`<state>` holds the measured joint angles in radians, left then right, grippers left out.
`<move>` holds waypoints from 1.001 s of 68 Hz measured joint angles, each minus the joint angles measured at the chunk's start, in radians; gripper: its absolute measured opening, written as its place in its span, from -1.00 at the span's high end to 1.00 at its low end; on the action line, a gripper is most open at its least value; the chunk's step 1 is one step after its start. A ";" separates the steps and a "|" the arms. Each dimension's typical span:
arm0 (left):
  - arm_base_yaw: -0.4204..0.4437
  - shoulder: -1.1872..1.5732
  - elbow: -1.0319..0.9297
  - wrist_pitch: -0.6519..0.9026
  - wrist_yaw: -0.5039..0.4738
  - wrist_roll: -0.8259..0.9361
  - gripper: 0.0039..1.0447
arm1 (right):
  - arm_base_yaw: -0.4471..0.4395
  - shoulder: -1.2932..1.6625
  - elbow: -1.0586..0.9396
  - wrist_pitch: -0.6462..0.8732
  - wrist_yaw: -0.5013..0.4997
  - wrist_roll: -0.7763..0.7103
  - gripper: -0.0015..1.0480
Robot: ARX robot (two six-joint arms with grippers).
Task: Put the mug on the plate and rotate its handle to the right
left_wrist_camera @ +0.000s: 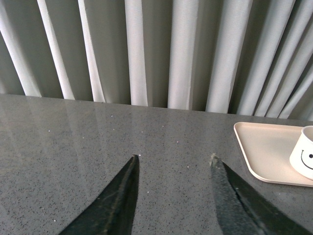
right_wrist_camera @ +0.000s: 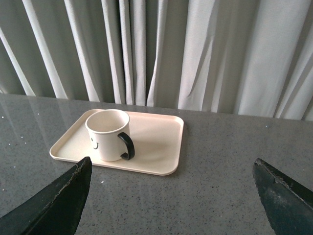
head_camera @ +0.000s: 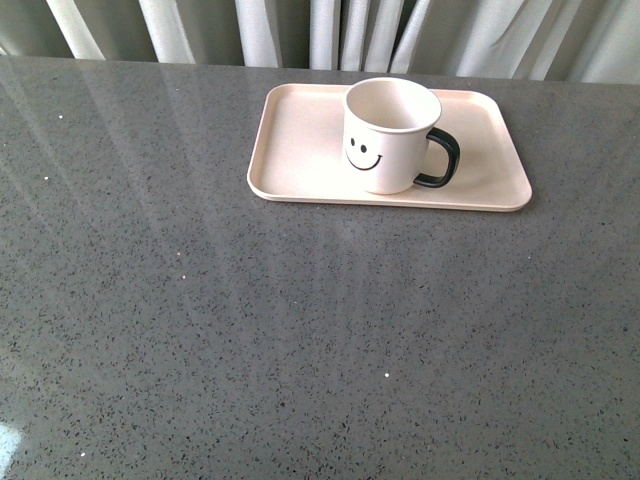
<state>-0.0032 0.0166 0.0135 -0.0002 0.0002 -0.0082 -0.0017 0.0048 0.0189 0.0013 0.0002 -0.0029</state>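
Observation:
The white mug (head_camera: 388,135) with a black smiley face stands upright on the pale pink plate (head_camera: 300,140) at the far middle of the table. Its black handle (head_camera: 441,160) points right in the front view. No arm shows in the front view. In the left wrist view, my left gripper (left_wrist_camera: 174,159) is open over bare table, with the plate (left_wrist_camera: 264,147) and the mug (left_wrist_camera: 304,159) off to one side. My right gripper (right_wrist_camera: 172,164) is open wide and holds nothing, back from the mug (right_wrist_camera: 106,133), its handle (right_wrist_camera: 127,145) and the plate (right_wrist_camera: 156,142).
The grey speckled table (head_camera: 300,330) stretches wide in front of the plate. Pale pleated curtains (head_camera: 330,30) hang right behind the table's far edge.

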 joint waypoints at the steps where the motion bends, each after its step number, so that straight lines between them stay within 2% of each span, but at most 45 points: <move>1: 0.000 0.000 0.000 0.000 0.000 0.000 -0.11 | 0.000 0.000 0.000 0.000 0.000 0.000 -0.82; 14: 0.000 0.000 0.000 0.000 0.000 0.000 -0.79 | 0.000 0.000 0.000 0.000 0.000 0.000 -0.82; 17: 0.000 0.000 0.000 0.000 0.000 0.002 -0.86 | 0.000 0.000 0.000 0.000 0.000 0.000 -0.82; 19: 0.000 0.000 0.000 0.000 0.000 0.002 -0.84 | -0.013 0.029 0.016 -0.047 -0.053 -0.021 -0.82; 20: 0.000 0.000 0.000 0.000 -0.001 0.002 -0.82 | -0.032 0.064 0.049 -0.126 -0.126 -0.037 -0.82; 23: 0.000 0.000 0.000 0.000 -0.001 0.002 -0.82 | -0.066 0.193 0.129 -0.285 -0.243 -0.081 -0.82; 24: 0.000 0.000 0.000 0.000 0.001 0.003 -0.83 | -0.082 0.307 0.188 -0.366 -0.312 -0.110 -0.82; 27: 0.000 0.000 0.000 0.000 0.000 0.003 -0.83 | -0.096 0.476 0.261 -0.371 -0.367 -0.151 -0.82; 37: 0.000 0.000 0.000 0.000 0.000 0.003 -0.83 | -0.107 0.887 0.471 -0.123 -0.344 -0.244 -0.82; 45: 0.000 0.000 0.000 0.000 0.000 0.003 -0.83 | -0.066 1.164 0.621 -0.033 -0.317 -0.248 -0.82; 57: 0.000 -0.001 0.000 0.000 0.000 0.003 -0.83 | 0.022 1.516 0.848 -0.001 -0.218 -0.184 -0.82; 68: 0.000 -0.001 0.000 0.000 0.000 0.003 -0.83 | 0.096 1.736 1.046 -0.043 -0.182 -0.077 -0.82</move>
<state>-0.0032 0.0158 0.0135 -0.0002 0.0002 -0.0051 0.0940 1.7409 1.0645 -0.0418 -0.1814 -0.0803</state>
